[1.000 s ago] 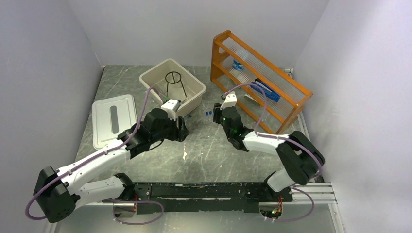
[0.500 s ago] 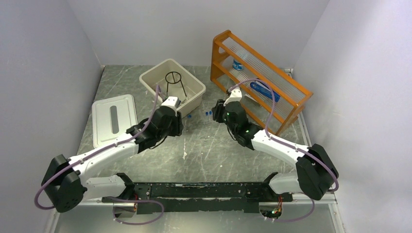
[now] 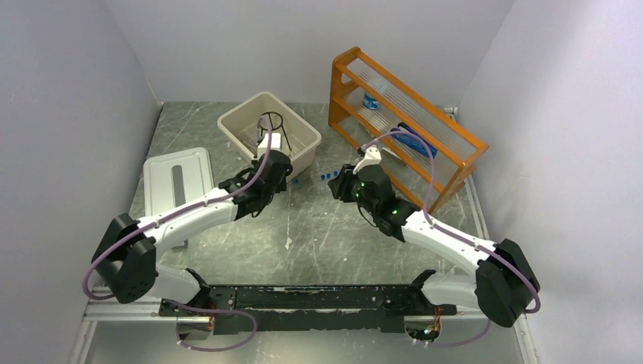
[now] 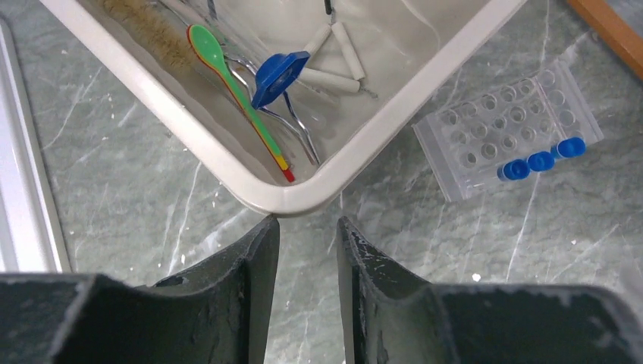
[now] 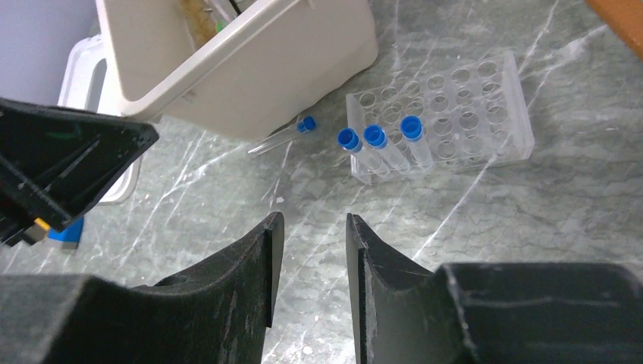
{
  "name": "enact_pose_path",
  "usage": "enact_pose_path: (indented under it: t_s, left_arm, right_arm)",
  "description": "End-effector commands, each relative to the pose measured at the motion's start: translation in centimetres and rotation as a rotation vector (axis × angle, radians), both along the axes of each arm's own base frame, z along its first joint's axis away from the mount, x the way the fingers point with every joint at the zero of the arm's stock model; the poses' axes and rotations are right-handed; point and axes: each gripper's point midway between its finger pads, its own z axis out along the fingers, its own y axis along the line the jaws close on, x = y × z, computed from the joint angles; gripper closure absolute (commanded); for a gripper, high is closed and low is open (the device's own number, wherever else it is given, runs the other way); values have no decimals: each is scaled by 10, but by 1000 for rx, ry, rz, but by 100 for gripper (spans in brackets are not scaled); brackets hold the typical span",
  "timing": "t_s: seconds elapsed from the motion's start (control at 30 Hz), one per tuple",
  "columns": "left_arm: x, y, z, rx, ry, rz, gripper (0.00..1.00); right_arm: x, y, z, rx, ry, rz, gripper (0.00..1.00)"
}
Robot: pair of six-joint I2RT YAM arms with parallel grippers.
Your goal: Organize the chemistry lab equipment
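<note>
The clear tube rack (image 5: 447, 114) lies on the table holding three blue-capped test tubes (image 5: 371, 138). One more capped tube (image 5: 284, 135) lies loose against the beige bin (image 5: 250, 68). My right gripper (image 5: 311, 220) hovers just short of the rack, open and empty. My left gripper (image 4: 307, 224) is at the bin's near corner (image 4: 292, 201), jaws narrowly open with nothing between them. Inside the bin lie a green spoon (image 4: 227, 83), metal tweezers (image 4: 299, 129), a brush (image 4: 148, 30), white rods (image 4: 334, 61) and the black ring stand (image 3: 271, 125).
The bin's white lid (image 3: 176, 186) lies flat to the left of the bin. An orange shelf rack (image 3: 402, 121) stands at the back right, close behind the tube rack (image 3: 327, 176). The two grippers are near each other by the bin's corner.
My left arm has reached forward to the bin's near corner and its jaws have narrowed. The right arm has drawn back a little and risen.
</note>
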Motion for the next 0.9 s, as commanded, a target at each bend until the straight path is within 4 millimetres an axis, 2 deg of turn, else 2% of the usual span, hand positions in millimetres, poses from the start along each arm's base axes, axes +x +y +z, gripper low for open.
enact_pose_path:
  t_s: [0.0, 0.23, 0.37, 0.57, 0.7, 0.8, 0.87]
  left_arm:
    - [26, -1, 11, 4, -52, 33, 62]
    - [48, -1, 3, 22, -42, 29, 62]
    - [53, -5, -2, 42, -22, -4, 58]
    - [24, -25, -16, 30, -8, -231, 38]
    - [0, -36, -30, 115, -15, -367, 31]
    - [-6, -42, -38, 187, -8, -418, 25]
    - [-3, -40, -43, 248, 0, -416, 22]
  right_arm:
    - [-8, 0, -1, 28, 23, 13, 61]
    - [-10, 0, -5, 23, 36, 15, 61]
    - [-9, 1, -3, 24, 36, 15, 61]
    - [-12, 0, -3, 36, 38, 16, 61]
    - [-12, -1, -6, 37, 45, 12, 60]
    - [-12, -1, -7, 37, 46, 10, 60]
    - [-12, -2, -7, 38, 45, 6, 60]
